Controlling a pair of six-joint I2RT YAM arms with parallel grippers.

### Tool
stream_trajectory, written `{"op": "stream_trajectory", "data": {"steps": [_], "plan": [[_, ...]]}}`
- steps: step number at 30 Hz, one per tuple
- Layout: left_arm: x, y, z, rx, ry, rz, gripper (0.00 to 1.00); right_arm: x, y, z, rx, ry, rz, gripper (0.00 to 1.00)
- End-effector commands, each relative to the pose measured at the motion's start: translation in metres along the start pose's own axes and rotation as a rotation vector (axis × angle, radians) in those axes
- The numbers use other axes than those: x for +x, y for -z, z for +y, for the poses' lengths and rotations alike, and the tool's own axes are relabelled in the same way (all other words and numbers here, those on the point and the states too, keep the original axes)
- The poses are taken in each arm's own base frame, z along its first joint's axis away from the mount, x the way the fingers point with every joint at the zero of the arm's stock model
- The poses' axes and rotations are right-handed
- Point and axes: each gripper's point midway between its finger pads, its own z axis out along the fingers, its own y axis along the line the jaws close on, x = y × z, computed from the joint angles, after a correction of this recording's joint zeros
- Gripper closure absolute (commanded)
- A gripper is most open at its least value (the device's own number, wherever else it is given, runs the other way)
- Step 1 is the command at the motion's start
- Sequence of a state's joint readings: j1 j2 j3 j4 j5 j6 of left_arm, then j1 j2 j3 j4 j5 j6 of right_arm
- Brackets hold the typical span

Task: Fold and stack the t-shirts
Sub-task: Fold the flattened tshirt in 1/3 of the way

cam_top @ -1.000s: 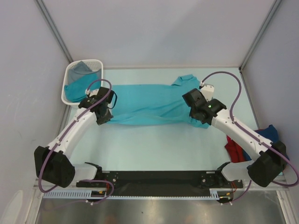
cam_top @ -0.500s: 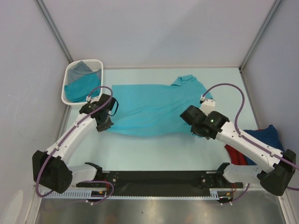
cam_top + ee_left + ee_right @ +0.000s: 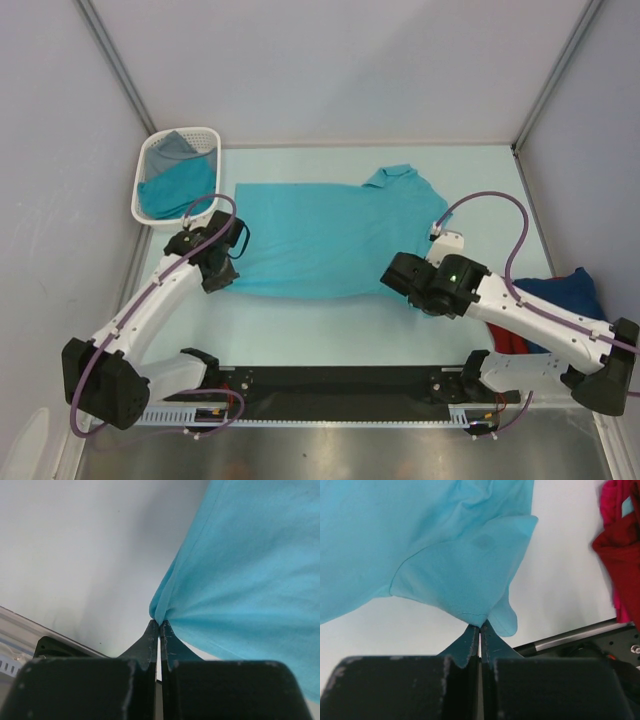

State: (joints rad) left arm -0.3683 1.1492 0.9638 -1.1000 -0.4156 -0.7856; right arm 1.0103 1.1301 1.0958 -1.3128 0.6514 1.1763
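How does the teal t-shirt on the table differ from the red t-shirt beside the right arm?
The teal t-shirt lies spread across the table; the red t-shirt is bunched at the right edge. The left gripper and right gripper pinch the teal t-shirt; neither holds the red one. Both are plain cloth.

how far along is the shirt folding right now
Early. Done: no folded stack shows. In hand: the teal t-shirt lies spread out, with the left gripper and right gripper each shut on its near edge. Left: folding it, then the red shirt and blue shirt heaped at the right edge, plus cloth in the white basket.
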Motion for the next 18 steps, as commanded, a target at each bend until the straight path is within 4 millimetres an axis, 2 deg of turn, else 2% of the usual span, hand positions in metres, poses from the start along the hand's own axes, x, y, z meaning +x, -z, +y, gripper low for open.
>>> {"op": "stream_trajectory", "data": {"steps": [1, 4, 8, 18], "plan": [[0.006, 0.003, 0.007, -0.006, 0.002, -0.003, 1.0, 0.003, 0.006, -0.019, 0.071, -0.032, -0.035, 1.0], [0.007, 0.002, 0.007, -0.009, -0.005, 0.002, 1.0, 0.001, 0.007, -0.019, 0.077, -0.027, -0.053, 1.0], [-0.001, 0.003, 0.002, -0.004, -0.009, -0.01, 1.0, -0.021, 0.01, -0.01, 0.073, -0.023, -0.119, 1.0], [-0.021, -0.004, -0.019, -0.007, -0.029, -0.017, 1.0, -0.067, -0.013, 0.006, 0.081, -0.039, -0.185, 1.0]]}}
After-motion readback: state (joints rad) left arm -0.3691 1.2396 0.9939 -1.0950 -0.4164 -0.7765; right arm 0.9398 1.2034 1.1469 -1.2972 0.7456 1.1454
